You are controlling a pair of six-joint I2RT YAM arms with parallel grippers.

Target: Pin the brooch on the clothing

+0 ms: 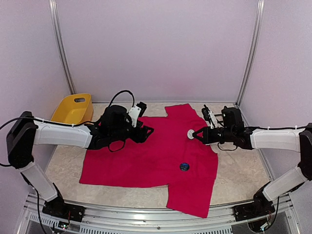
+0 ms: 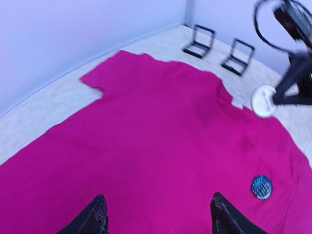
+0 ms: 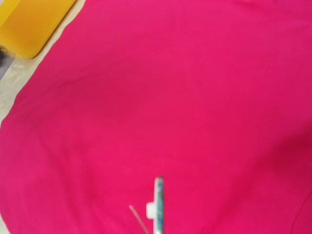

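A pale mottled table (image 1: 63, 165) carried the crimson-pink T-shirt (image 1: 156, 156), which lay spread flat across its middle with the collar toward the right. A yellow tub (image 1: 73, 108) sat at the far left corner, apart from the shirt. The left gripper (image 1: 148, 130) hung over the shirt's far left part, its fingers (image 2: 97, 217) spread wide and holding nothing. The right gripper (image 1: 196, 134) reached in from the right, near the collar, fingers pinched on the rim of a round white brooch (image 1: 190, 133) held above the fabric. In the right wrist view that brooch appeared edge-on, a thin pin beside it. A smaller blue brooch (image 1: 184, 166) rested on the shirt nearer the arms' bases
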